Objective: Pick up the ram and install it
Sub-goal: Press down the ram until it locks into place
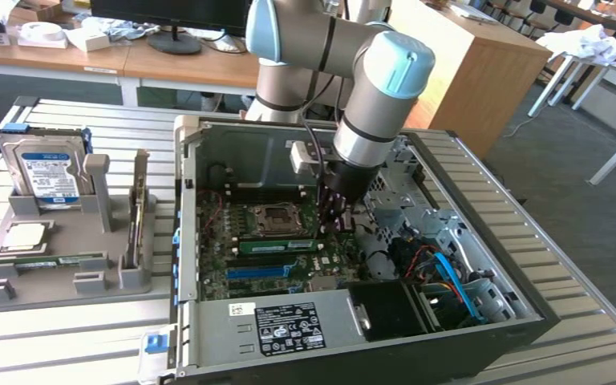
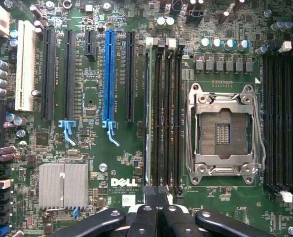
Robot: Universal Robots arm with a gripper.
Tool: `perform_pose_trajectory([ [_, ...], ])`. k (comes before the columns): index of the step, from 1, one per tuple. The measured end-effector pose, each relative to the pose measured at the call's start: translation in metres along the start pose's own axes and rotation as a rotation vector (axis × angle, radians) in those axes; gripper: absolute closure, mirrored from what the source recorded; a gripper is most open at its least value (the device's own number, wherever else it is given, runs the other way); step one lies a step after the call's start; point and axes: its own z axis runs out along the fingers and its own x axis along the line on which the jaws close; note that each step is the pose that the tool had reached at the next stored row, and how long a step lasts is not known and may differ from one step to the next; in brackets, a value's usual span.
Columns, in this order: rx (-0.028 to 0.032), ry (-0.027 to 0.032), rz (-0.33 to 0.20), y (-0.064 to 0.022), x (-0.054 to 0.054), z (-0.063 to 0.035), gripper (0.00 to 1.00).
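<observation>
Hovering over the green motherboard (image 2: 117, 163), gripper (image 2: 156, 217) jaws closed empty; long green RAM stick (image 1: 46, 260), at 9 o'clock, seems light, stiff, fragile—grip long edges.

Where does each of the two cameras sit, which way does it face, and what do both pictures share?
Exterior view: off the arm, raised, looking down on the open computer case and the grey parts holder on a slatted metal table; the arm reaches into the case.
Wrist view: on the wrist, facing straight onto the motherboard; the shut black fingers show.
Shared: the empty processor socket and the blue expansion slot.
</observation>
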Motion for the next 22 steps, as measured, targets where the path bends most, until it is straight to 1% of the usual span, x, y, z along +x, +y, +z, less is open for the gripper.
perform_pose_trajectory([
  [7,-0.0001,0.0003,0.0,0.0,0.0011,0.0,0.9],
  [11,-0.0001,0.0003,0.0,-0.0001,0.0012,0.0019,0.9],
  [22,-0.0001,0.0004,0.0,-0.0002,0.0012,0.0032,0.9],
])
